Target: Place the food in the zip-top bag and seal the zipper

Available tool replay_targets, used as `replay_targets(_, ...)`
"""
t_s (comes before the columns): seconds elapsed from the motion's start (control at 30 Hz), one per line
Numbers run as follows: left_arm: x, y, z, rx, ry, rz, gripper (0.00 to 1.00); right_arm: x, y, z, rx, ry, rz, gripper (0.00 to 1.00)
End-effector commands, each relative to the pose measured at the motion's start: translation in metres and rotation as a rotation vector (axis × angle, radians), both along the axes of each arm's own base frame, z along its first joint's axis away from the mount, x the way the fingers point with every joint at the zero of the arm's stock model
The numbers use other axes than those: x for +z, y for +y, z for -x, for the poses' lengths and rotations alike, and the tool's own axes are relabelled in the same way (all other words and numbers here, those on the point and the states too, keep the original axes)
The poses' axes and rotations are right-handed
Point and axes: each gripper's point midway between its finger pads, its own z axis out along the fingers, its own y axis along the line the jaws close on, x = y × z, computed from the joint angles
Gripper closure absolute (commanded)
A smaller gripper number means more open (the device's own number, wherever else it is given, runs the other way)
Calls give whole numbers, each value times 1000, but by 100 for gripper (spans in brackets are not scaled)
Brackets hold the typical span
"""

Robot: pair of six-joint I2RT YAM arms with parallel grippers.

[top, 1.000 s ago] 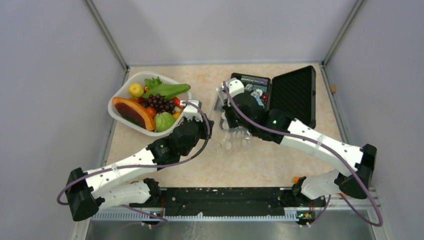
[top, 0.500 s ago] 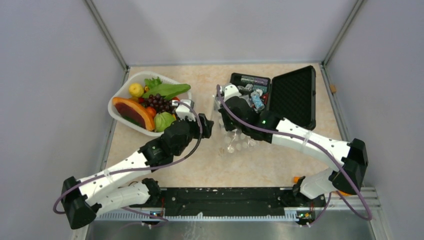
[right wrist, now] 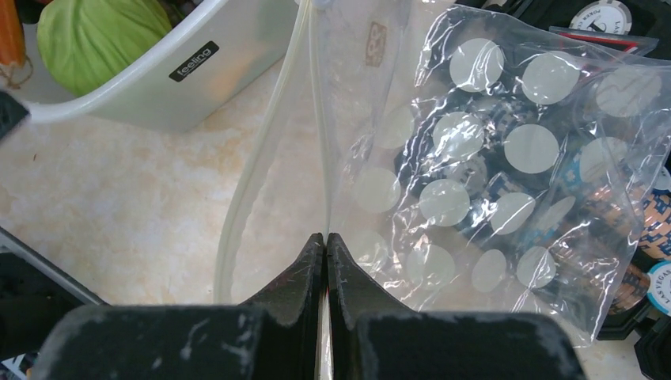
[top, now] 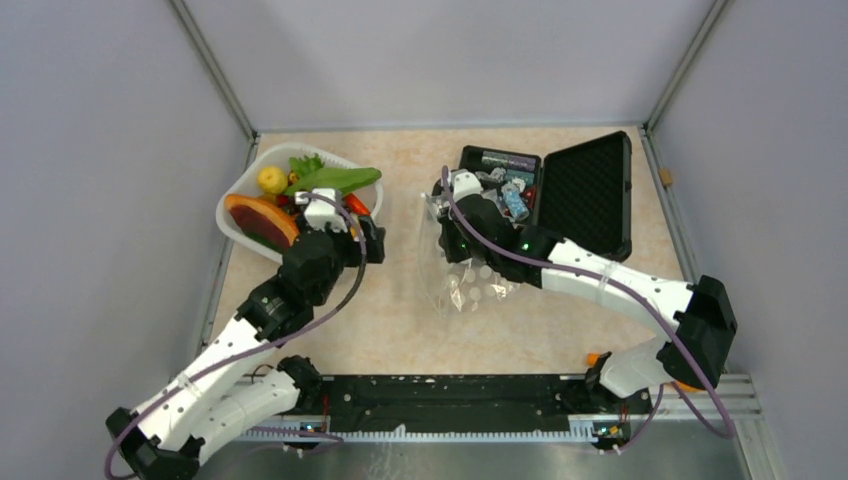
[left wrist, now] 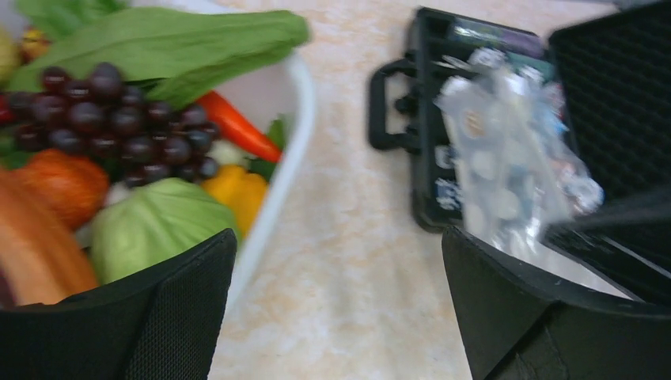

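1. Beige marbled table (top: 400,330) between grey walls, with two robot arms reaching in from its near edge.
2. Wide open and empty, the left gripper (left wrist: 340,265) hovers at the rim of the white basket (left wrist: 301,111). The food (left wrist: 154,226) lies just to its left, nearer this arm.
3. Clenched on one lip of the zip-top bag (right wrist: 490,158), the right gripper (right wrist: 326,237) sits to the left gripper's right.
4. Ahead of the right fingertips runs the zipper (right wrist: 273,131), its mouth parted toward the basket.

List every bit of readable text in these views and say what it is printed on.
"feeling": black label on the white basket.
"LAS VEGAS": poker chip at the right edge of the right wrist view.
Too blurred to read: the brown mark on the zip-top bag.
Too small to read: the lettering on the other chips.
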Motion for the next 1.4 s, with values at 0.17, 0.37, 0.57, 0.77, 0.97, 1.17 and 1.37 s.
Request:
replay_targets(0.17,20,64,-43,169,37,-5,1,25,5,-2,5,-32,-104,100)
replay_targets(0.37,19,61,-91,96,92,24,1,29,4,2,15,-35,-128,100)
replay_targets(0.57,13,69,-117,91,127,-128,1,34,0,5,19,-39,-138,100)
replay_targets(0.77,-17,118,-120,307,228,-46,1,34,0,4,26,-42,-143,100)
replay_targets(0.97,-39,138,-131,424,284,-12,6,33,3,3,36,-39,-144,100)
replay_targets(1.17,-72,148,-133,523,382,7,8,34,1,4,36,-38,-142,100)
replay_targets(1.37,-87,154,-139,569,377,47,22,36,3,5,44,-40,-149,100)
